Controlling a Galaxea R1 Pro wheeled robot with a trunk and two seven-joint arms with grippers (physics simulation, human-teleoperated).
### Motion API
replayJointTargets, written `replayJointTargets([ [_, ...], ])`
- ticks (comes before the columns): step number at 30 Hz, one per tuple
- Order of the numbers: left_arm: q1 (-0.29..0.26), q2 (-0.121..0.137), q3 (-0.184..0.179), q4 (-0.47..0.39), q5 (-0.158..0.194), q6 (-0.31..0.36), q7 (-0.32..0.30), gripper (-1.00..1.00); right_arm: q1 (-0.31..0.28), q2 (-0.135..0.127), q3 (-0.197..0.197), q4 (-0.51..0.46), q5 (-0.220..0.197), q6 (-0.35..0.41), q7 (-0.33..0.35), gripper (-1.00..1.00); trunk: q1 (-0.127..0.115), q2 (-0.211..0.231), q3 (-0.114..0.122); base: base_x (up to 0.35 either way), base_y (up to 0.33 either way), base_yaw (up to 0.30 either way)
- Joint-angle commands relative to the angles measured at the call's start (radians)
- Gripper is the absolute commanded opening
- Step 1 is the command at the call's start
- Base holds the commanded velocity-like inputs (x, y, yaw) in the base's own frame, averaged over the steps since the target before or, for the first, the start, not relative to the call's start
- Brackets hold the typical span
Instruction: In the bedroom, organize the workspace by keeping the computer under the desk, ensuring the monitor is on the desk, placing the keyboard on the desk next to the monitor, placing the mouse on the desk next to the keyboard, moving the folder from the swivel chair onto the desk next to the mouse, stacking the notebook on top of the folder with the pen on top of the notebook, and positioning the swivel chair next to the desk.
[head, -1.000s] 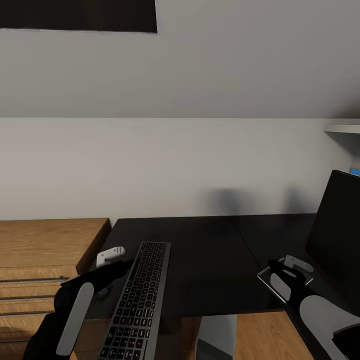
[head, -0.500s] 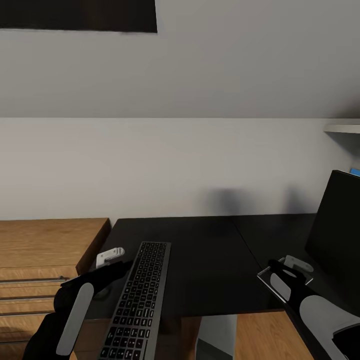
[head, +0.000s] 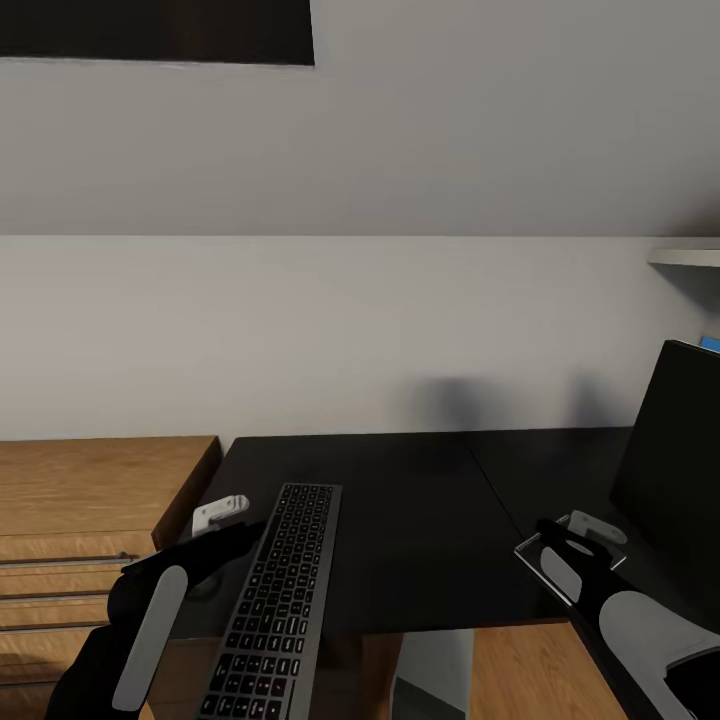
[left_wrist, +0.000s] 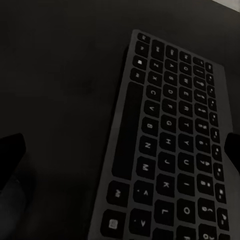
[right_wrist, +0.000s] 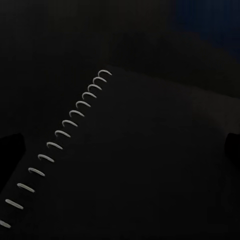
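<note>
Head view: keyboard (head: 275, 605) lies on desk (head: 420, 520), long axis running away from robot, near end overhanging the front edge. Left gripper (head: 222, 522) just beside its left rim; monitor (head: 668, 455) far right, so the coming shift looks rightward.

Left wrist: keyboard (left_wrist: 167, 160) between spread fingertips, nothing gripped.

Right wrist: spiral-bound notebook (right_wrist: 130, 165) below, jaws apart, not holding.

Both arms are done in matte black with rounded segments. A long pale grey oval inlay is set along the left arm (head: 150, 625), and a wider grey-white panel is seen on the right arm (head: 640, 630). White bracket pieces are mounted near each wrist.
</note>
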Motion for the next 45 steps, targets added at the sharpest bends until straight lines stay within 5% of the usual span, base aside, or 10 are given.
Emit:
replayJointTargets([
  [1, -0.001, 0.0, 0.0, -0.001, 0.01, 0.004, 0.008, 1.0, 0.001, 0.0, -0.004, 0.0, -0.036, 0.043, 0.0, 1.0, 0.0, 0.0, -0.001, 0.0, 0.0, 0.0],
  [4, 0.0, -0.006, 0.017, -0.018, 0.004, 0.004, 0.008, 1.0, -0.008, 0.017, -0.003, -0.018, 0.005, -0.017, -0.001, 1.0, 0.0, 0.0, -0.001, 0.0, 0.0, 0.0],
  [10, 0.001, 0.001, 0.033, -0.023, 0.004, 0.004, 0.009, 1.0, -0.009, 0.04, -0.004, -0.016, -0.007, -0.018, -0.002, 1.0, 0.0, 0.0, -0.001, 0.0, 0.0, 0.0],
  [20, 0.001, 0.02, 0.035, -0.023, 0.005, 0.004, 0.008, 1.0, -0.01, 0.045, -0.006, -0.037, -0.011, -0.021, -0.007, 1.0, 0.0, 0.0, -0.001, 0.0, 0.0, 0.0],
  [45, 0.001, 0.02, 0.035, -0.022, 0.007, 0.004, 0.008, 1.0, -0.01, 0.05, -0.004, -0.037, -0.011, -0.025, -0.004, 1.0, 0.0, 0.0, -0.001, 0.0, 0.0, -0.065],
])
